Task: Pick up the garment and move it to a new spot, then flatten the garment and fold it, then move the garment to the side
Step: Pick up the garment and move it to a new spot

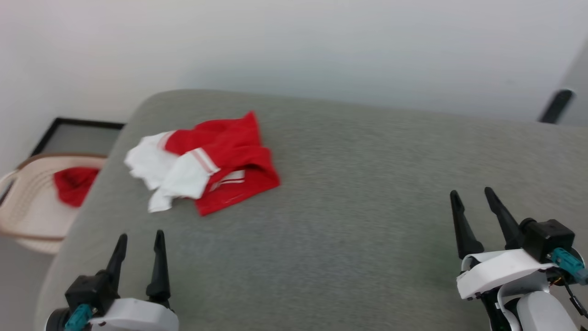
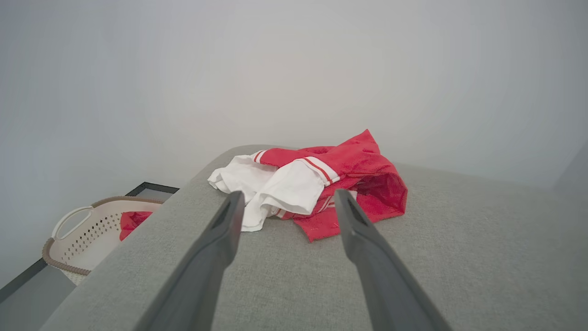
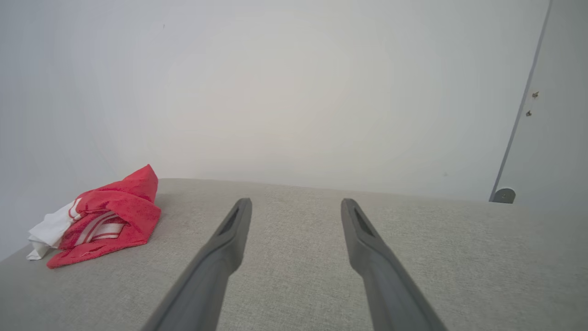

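Head view: the garment (image 1: 216, 161) lies crumpled on the grey surface (image 1: 367, 220), ahead of the left gripper (image 1: 141, 235) and a little toward its inner side. It is well apart from the right gripper (image 1: 472, 191), far off to that one's left. Both sets of jaws stand spread and empty. The heap's long axis runs roughly crosswise to the left fingers, white sleeves outward, red body inward. A basket (image 1: 27, 207) holding a red cloth (image 1: 73, 184) sits beyond the surface's edge.

Left wrist view: the garment sits straight ahead, framed between the parted fingers and just past their tips, not touched.

Right wrist view: the garment lies far left of the open jaws, with bare grey fabric ahead of them.

The left arm looks clearly nearer, so a short forward reach from it seems the natural pick.
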You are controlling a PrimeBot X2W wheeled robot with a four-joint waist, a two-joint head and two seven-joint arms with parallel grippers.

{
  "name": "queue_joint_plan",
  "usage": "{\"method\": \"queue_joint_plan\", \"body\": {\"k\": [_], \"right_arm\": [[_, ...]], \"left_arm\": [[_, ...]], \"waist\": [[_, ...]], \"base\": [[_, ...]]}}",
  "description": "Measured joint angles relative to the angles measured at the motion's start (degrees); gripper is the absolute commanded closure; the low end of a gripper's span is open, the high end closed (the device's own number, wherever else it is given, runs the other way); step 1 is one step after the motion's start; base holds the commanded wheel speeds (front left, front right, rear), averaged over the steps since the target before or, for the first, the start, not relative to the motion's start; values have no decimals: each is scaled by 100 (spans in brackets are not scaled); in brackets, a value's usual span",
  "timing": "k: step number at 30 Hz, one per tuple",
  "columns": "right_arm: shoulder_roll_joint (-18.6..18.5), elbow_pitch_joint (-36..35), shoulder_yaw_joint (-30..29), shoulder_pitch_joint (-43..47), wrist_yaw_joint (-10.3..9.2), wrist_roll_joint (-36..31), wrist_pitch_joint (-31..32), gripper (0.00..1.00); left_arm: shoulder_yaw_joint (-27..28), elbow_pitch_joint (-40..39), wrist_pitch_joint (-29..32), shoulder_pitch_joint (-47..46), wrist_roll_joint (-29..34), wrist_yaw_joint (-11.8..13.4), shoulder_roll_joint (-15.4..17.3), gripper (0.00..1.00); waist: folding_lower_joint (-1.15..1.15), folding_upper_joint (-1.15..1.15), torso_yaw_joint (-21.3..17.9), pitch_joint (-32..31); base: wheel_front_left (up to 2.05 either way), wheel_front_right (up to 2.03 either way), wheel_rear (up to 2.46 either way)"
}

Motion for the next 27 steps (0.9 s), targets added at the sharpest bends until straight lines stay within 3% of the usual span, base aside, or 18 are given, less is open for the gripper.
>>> {"method": "queue_joint_plan", "body": {"k": [16, 27], "right_arm": [[66, 174, 572, -223, 1, 63, 30, 0], [21, 477, 876, -493, 0, 207, -32, 0]], "left_arm": [[259, -130, 0, 300, -183, 62, -140, 0], [433, -449, 0, 529, -215, 92, -261, 0]], "waist": [[0, 0, 1582, -36], [0, 0, 1876, 80]], "base": [[0, 0, 0], [0, 0, 0]]}}
